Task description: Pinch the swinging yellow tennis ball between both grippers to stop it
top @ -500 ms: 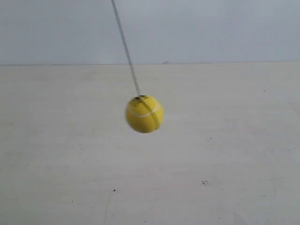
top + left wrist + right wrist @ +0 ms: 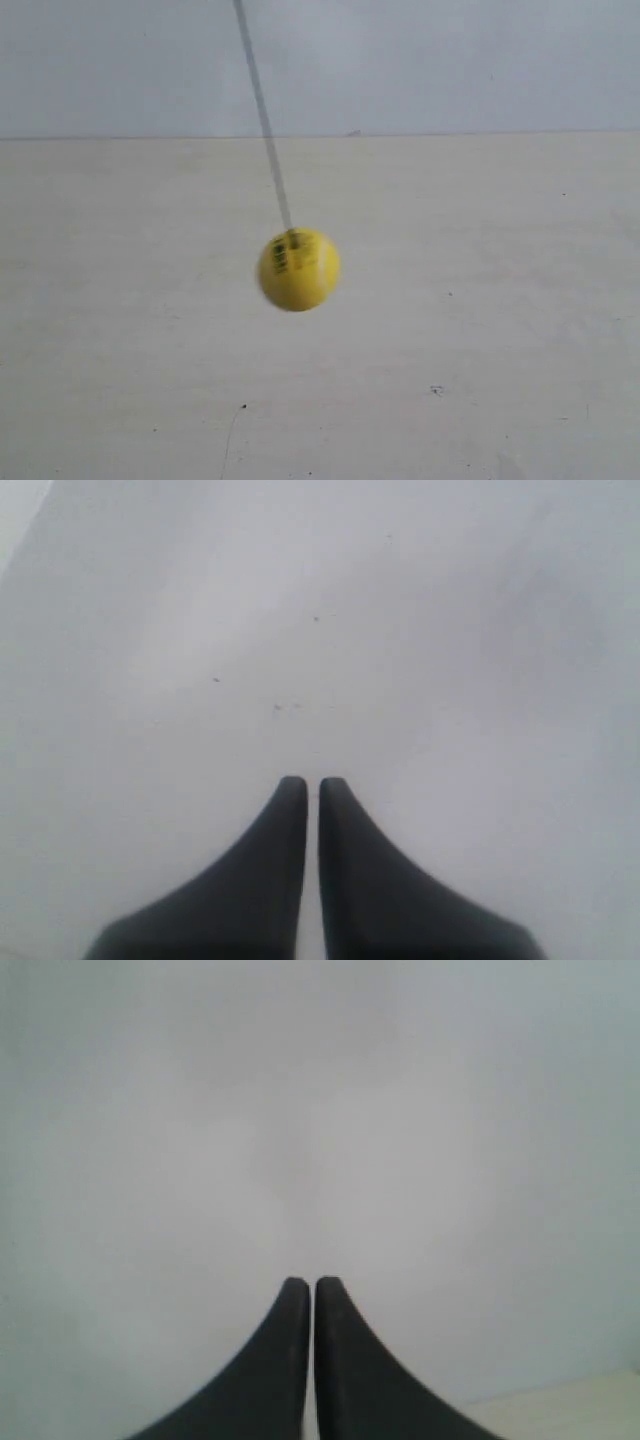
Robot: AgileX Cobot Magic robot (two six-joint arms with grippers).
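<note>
The yellow tennis ball (image 2: 299,270) hangs in mid-air on a thin dark string (image 2: 262,115) in the exterior view, blurred, with its black barcode label facing the camera. Neither gripper shows in that view. In the left wrist view my left gripper (image 2: 312,783) is shut, its black wedge jaws almost touching with nothing between them, over a pale surface. My right gripper (image 2: 312,1283) in the right wrist view is likewise shut and empty, facing a plain pale wall. The ball appears in neither wrist view.
A pale tabletop (image 2: 480,330) with small dark specks lies below the ball, meeting a grey wall (image 2: 450,60) behind. A cream strip (image 2: 560,1415) shows at one corner of the right wrist view.
The ball has dropped lower and shifted slightly to the exterior view's left, and has turned so the barcode label shows instead of the white seam. The string hangs steeper.
</note>
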